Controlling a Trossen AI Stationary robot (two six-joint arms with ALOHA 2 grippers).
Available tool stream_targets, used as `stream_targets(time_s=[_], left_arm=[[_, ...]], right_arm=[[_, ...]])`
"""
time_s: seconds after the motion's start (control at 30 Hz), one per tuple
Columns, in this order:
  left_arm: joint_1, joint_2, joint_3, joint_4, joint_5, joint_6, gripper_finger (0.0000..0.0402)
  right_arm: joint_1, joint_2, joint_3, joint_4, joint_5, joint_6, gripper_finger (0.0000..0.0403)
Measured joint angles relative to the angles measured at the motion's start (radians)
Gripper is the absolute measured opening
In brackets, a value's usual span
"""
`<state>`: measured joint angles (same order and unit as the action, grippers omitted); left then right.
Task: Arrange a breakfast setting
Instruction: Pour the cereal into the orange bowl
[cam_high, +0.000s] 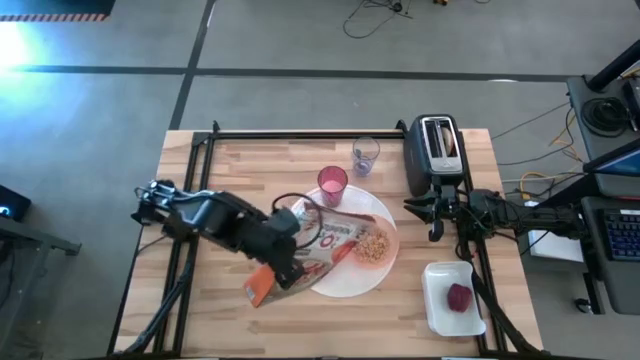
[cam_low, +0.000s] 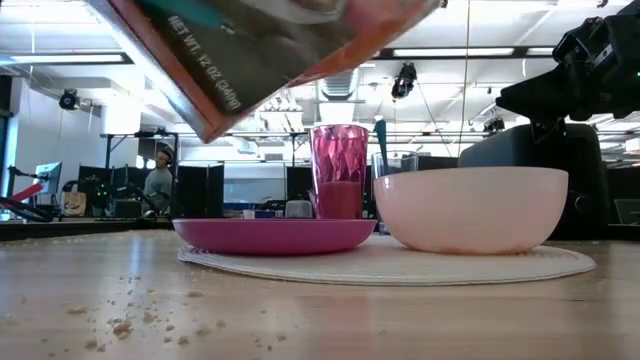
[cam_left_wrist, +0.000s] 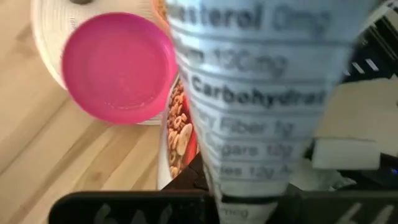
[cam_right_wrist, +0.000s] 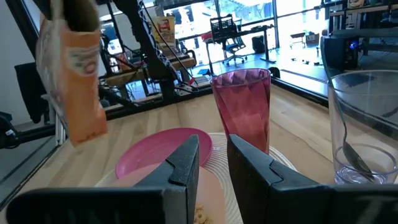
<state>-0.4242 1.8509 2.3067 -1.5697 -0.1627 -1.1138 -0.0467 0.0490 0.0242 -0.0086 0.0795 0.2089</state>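
My left gripper is shut on a cereal box, which it holds tilted in the air over the large white plate. The peach bowl stands on that plate with cereal in it. The magenta plate lies on the white plate beside the bowl. The pink cup stands behind them. The dark red fruit lies on a white tray. My right gripper is open and empty, near the toaster and right of the bowl. A bagel is in the toaster. My left gripper pinches the cereal box between its two fingers, with the narrow nutrition panel facing the wrist camera. The box is lifted clear and tilted above the plates. Its orange end is lowest, toward the table's near left.
A clear glass with a spoon in it stands behind the pink cup. A black toaster stands at the far right. The white tray lies at the near right. Crumbs lie on the near table top.
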Motion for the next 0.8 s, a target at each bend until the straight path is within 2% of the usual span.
stream_targets(time_s=[0.13,0.33,0.43,0.6,0.8], left_arm=[[-0.046,-0.085,-0.131,0.002,-0.077,-0.087,0.0000],[-0.071,-0.262,-0.454,0.000,-0.139,-0.210,0.0000],[-0.071,-0.351,-0.606,-0.002,-0.205,-0.246,0.0000],[-0.071,-0.480,-0.839,-0.002,-0.365,-0.288,0.0000],[-0.070,-0.606,-1.088,-0.001,-0.639,-0.401,0.0000]], right_arm=[[0.000,0.000,0.000,0.000,0.000,0.000,0.0073],[0.000,0.000,0.000,0.000,0.000,0.000,0.0073],[0.000,0.000,0.000,0.000,0.000,0.000,0.0073],[0.000,0.000,0.000,0.000,0.000,0.000,0.0073],[0.000,0.000,0.000,0.000,0.000,0.000,0.0073]])
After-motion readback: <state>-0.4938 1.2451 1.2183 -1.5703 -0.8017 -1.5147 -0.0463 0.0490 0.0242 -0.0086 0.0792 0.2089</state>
